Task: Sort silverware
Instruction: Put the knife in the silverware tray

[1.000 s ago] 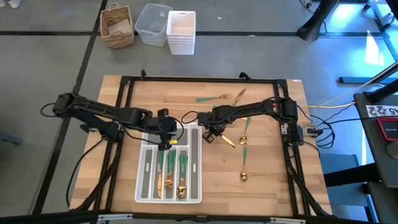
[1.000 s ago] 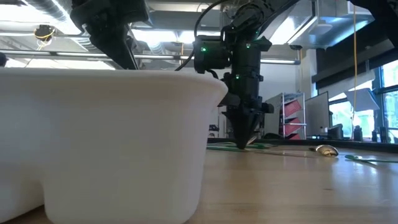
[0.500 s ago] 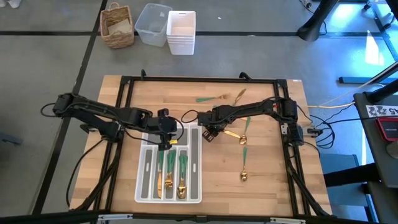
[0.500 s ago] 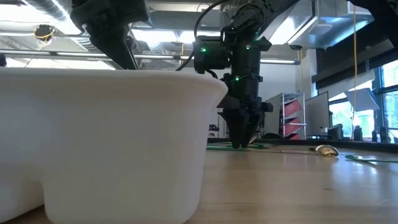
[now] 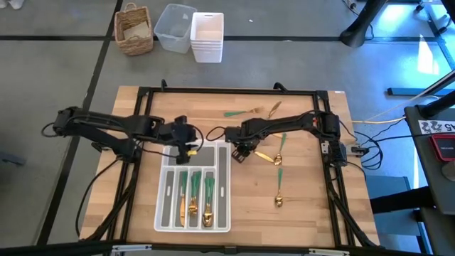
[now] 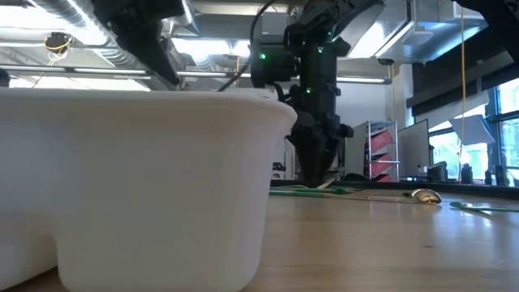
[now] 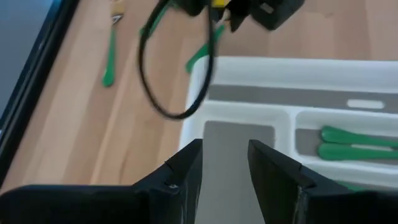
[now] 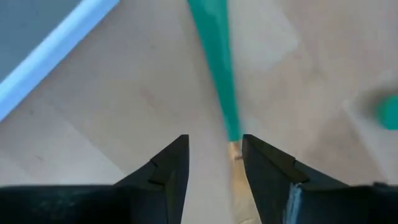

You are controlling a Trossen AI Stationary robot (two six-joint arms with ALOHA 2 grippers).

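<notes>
Several green-handled silverware pieces (image 5: 193, 195) lie in the white tray (image 5: 227, 186), which fills the near left of the low view (image 6: 138, 186). Others lie loose on the table: two near the far edge (image 5: 242, 112), a spoon (image 5: 279, 193) toward the near edge, and one (image 5: 269, 156) right of the tray. My right gripper (image 5: 240, 151) points down, open, over that last piece. Its fingers stand on either side of the green handle's end (image 8: 229, 118) without touching it. My left gripper (image 5: 185, 138) hangs open above the tray's far end (image 7: 249, 68), with nothing between its fingers.
A black frame (image 5: 227, 91) runs around the tabletop. Beyond the far edge stand a wicker basket (image 5: 135, 30), a clear bin (image 5: 173, 27) and stacked white containers (image 5: 207, 37). Bare wood lies right of the tray and toward the near right corner.
My right gripper has opened, and its tips have come up off the table. The gold-headed piece beside it has shifted a little toward the far edge and lies free. My left gripper has drawn back toward the table's left and far edges and risen, staying open.
</notes>
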